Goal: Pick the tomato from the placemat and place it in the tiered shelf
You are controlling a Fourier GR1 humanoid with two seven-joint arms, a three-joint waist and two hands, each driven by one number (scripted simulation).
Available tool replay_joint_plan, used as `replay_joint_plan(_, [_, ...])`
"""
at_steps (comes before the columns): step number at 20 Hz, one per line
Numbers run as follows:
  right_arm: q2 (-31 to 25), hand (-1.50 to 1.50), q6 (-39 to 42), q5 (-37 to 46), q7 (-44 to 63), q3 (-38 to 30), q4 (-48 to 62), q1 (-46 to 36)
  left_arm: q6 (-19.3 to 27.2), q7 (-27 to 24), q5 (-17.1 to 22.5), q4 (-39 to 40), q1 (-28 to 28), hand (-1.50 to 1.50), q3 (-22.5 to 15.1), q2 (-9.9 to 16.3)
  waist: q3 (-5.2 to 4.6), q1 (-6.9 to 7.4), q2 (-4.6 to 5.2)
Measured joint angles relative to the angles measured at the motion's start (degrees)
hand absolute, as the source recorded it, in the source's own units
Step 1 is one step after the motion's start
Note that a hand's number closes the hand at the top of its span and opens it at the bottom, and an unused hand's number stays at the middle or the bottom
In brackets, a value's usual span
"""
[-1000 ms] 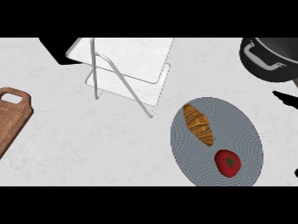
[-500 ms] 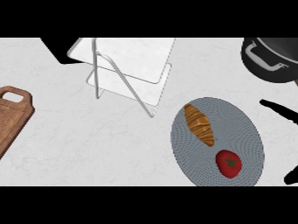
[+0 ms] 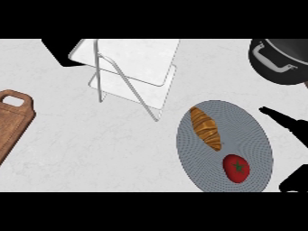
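Far left on your counter [image 3: 69, 144]: a wooden cutting board [image 3: 3, 131] with a handle hole at its upper end, running off the left edge. A small green bit shows at its left margin; you can't tell what it is.

Upper middle: the tiered shelf [image 3: 133, 67], pale panels on a thin metal frame, with one leg slanting down toward the placemat. A dark shape sits just behind its upper left corner, identity unclear.

Right of centre: the grey oval placemat [image 3: 249, 131], tilted slightly. On its upper half lies a croissant [image 3: 206, 127], lengthwise. Below that, near the lower right of the mat, sits your tomato [image 3: 236, 167], red with a green stem cap, apart from the croissant and untouched.

Upper right corner: a black pot [image 3: 296, 67] with a pale handle, partly cut off by the frame.

Far right: your right hand [image 3: 303, 135], black, comes in from the edge, one finger stretched straight toward the upper left, thumb spread low beside the mat's edge. Fingers look extended, holding nothing, just beside the placemat and clear of the tomato.

Your left hand isn't visible.
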Motion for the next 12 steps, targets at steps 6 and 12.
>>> replay_joint_plan(6, [2.16,-1.50,-2.57,2.92,4.02,2.34,-1.65,0.70,0.52,0.00,-0.50,0.25,-0.41,0.00,-0.81,0.52,0.15,0.25,0.16])
replay_joint_plan(12, [3.87,-1.50,-5.33,6.93,7.11,4.53,-2.21,1.40,0.90,-0.17,-0.64,0.47,-0.74,0.00,-1.42,0.94,0.23,0.47,0.26])
